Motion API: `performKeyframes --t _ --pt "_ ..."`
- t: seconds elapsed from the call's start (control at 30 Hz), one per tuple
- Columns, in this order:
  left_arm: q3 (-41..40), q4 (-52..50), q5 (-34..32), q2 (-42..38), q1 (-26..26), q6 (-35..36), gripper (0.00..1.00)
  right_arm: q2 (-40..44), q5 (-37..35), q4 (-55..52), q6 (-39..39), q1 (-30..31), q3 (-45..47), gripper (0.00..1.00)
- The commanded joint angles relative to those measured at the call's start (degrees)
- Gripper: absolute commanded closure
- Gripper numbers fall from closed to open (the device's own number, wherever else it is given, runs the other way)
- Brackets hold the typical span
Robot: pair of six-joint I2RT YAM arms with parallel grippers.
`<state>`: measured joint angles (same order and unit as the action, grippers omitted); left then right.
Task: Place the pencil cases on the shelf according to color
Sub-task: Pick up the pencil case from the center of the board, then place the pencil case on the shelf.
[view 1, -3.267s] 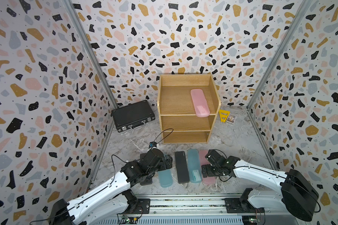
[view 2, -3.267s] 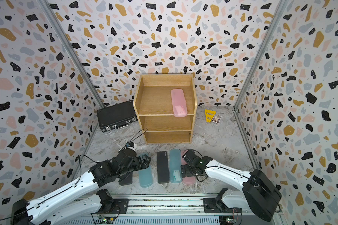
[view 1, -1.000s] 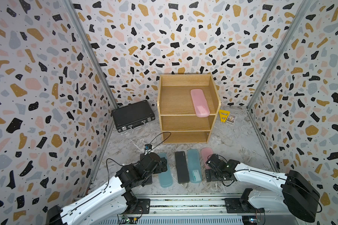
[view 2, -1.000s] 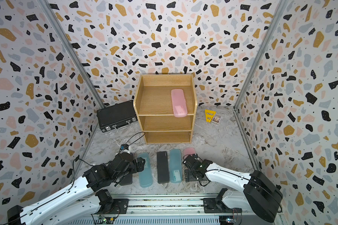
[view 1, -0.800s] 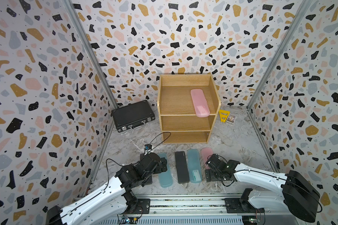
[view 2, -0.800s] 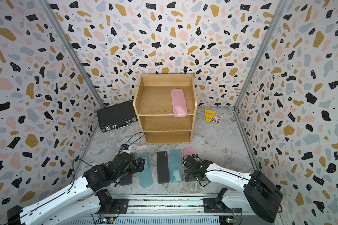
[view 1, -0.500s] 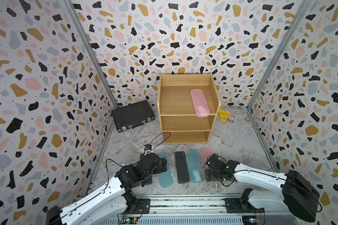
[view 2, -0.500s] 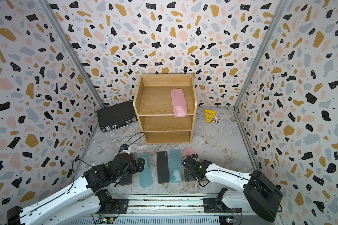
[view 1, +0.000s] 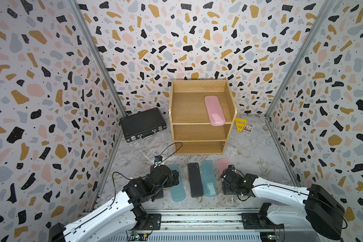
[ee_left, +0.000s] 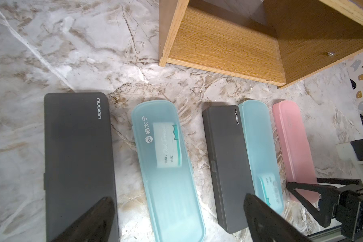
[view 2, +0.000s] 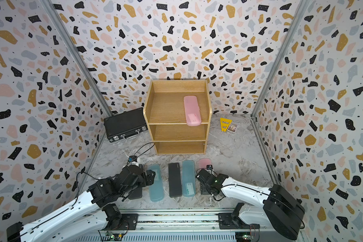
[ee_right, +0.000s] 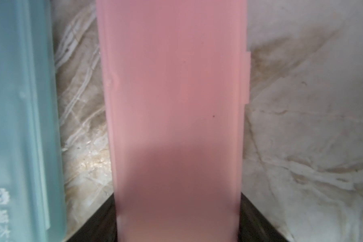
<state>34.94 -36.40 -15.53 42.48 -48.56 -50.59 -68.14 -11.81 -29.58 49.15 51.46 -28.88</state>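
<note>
The wooden shelf [view 1: 171, 113] stands at the back, and one pink pencil case [view 1: 214, 110] lies on its top tier. On the floor in a row lie a black case [ee_left: 78, 157], a teal case [view 1: 177, 184], a black case [view 1: 195, 180], a teal case [view 1: 208, 178] and a pink case [view 1: 223, 165]. My right gripper [ee_right: 178, 201] has a finger against each long side of this pink case [ee_right: 176, 94] at its near end. Over the left teal case [ee_left: 168, 167] my left gripper [ee_left: 176, 222] hangs open; the arm hides most of the leftmost black case in both top views.
A black briefcase [view 1: 143, 124] lies left of the shelf by the wall. A yellow triangle [view 1: 240, 123] and a small card [view 1: 248, 127] lie right of it. A cable [view 1: 170, 148] loops from the left wrist toward the shelf's foot. Patterned walls enclose three sides.
Since the oldest frames both arms have drawn back toward the near ends of the cases. Over the last second the right jaws have come in against the pink case; the left arm has moved only slightly.
</note>
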Motion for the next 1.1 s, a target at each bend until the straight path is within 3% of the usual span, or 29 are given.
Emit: performKeyframes --t 0.0,0.17,0.37,0.6,0.83,1.07 --pt "-0.6 -0.4 -0.3 -0.5 -0.1 0.1 0.00 1.6 0.2 -6.2 0.2 0.0 1.7 0.50" --pt "-0.3 -0.5 -0.3 -0.6 -0.2 0.1 0.00 6.0 -0.1 -11.1 -1.1 0.0 -1.4 0.65" --pt "1.2 -1.6 -1.9 -1.6 -0.2 -0.5 0.00 11.0 0.8 -18.0 -2.8 0.1 -6.8 0.69" --pt "8.3 -6.0 -8.7 0.2 0.3 1.5 0.00 15.3 1.9 -27.5 -4.2 0.8 -16.8 0.74" --pt "17.3 -8.1 -8.4 6.4 4.5 5.9 0.00 12.6 2.0 -33.7 -5.8 4.8 -28.8 0.76" --pt "19.0 -7.9 -6.1 6.1 9.3 8.1 0.00 8.0 0.4 -33.9 -5.4 12.0 -37.0 0.77"
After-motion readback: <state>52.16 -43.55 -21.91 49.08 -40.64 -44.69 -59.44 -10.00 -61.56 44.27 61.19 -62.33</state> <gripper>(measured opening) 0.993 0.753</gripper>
